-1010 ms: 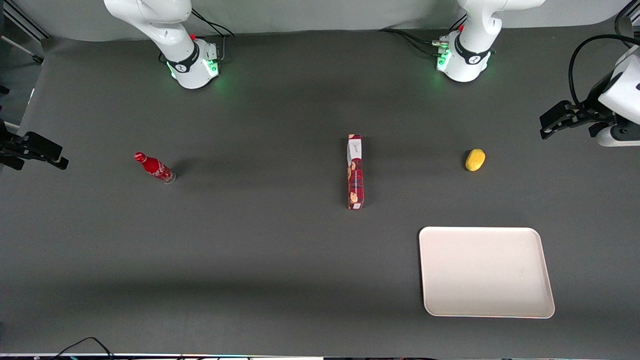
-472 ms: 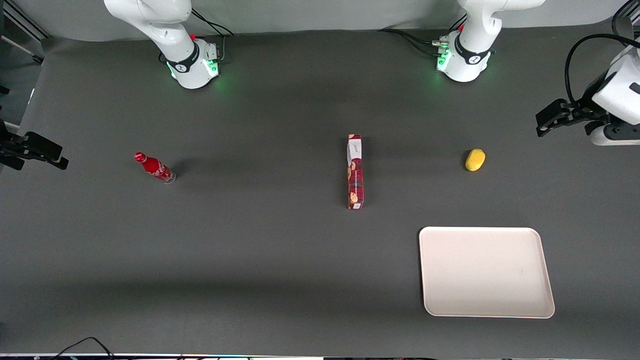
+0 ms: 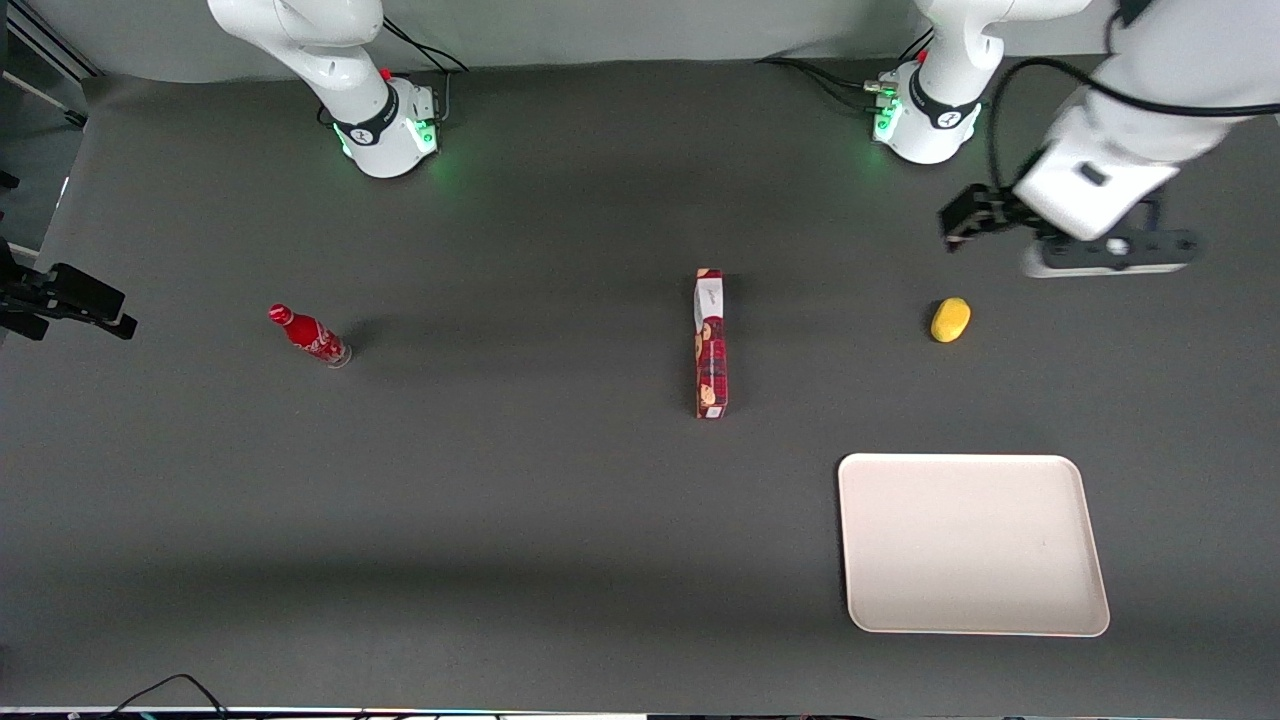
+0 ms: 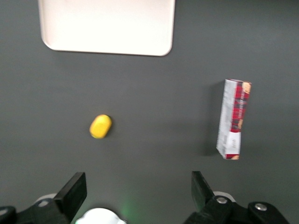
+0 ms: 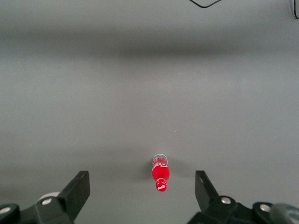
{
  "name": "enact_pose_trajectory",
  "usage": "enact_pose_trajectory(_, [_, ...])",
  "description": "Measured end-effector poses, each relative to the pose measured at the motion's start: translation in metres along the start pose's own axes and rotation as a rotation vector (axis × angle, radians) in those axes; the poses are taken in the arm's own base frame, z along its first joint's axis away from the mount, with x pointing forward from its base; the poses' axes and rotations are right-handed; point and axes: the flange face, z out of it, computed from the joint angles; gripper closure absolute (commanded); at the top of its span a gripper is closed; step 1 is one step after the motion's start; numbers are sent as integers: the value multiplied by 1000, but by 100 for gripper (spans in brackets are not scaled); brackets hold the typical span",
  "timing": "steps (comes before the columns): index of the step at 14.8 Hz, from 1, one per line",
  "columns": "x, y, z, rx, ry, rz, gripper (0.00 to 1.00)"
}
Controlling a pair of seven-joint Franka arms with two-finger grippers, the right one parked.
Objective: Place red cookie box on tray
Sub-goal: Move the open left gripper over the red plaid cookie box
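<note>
Fingers [image 4: 74, 191] spread, the gripper [image 4: 138, 193] hangs above one red cookie box [image 3: 710, 343], one tray [image 3: 972, 544], one yellow lump [image 3: 950, 319].

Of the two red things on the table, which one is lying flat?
The red cookie box, long, plaid and flat mid-table. The red soda bottle stands toward the parked arm's end. The open end effector hangs above the table near the yellow object.

The red plaid cookie box [image 3: 710, 343] lies flat on the table, well apart from the gripper [image 4: 138, 189] and its wide-spread jaws, the cream tray [image 3: 970, 543] bare and farther off.
</note>
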Motion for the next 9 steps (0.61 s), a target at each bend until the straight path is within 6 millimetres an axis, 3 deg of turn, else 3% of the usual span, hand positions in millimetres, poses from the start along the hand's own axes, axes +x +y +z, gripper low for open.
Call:
enact_pose_trajectory(4, [-10, 89, 37, -9, -18, -43, 0])
enact_pose_trajectory(9, [-16, 160, 98, -62, -5, -43, 0])
